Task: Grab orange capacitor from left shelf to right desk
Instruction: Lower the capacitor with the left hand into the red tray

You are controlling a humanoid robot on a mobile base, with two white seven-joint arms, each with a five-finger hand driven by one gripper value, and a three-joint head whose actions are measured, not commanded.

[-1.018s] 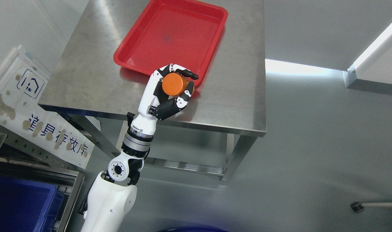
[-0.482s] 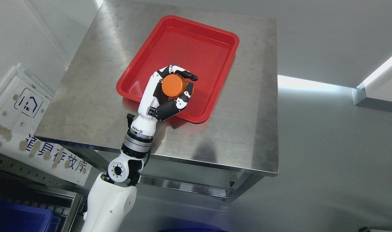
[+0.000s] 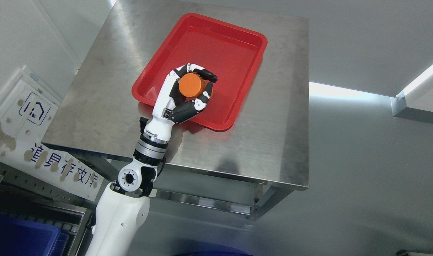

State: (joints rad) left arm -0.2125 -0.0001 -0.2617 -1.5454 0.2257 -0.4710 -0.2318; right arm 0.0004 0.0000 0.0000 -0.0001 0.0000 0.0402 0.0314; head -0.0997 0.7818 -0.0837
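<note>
My left hand [image 3: 197, 87] is shut on the orange capacitor [image 3: 192, 85], a short orange cylinder held between thumb and fingers. The hand holds it above the red tray [image 3: 252, 53], over the tray's near half. The tray lies on the steel desk [image 3: 106, 92]. The left arm comes up from the lower left. The right hand is out of view.
The shelf at the lower left carries a white sign with blue characters [image 3: 42, 156] and a blue bin [image 3: 21, 236] beneath it. Grey floor lies to the right of the desk, with a white wall edge [image 3: 415, 81] at the far right.
The camera has moved toward the desk, so the whole picture has shifted down. The left hand with the capacitor went from the tray's near edge to over its inside.
</note>
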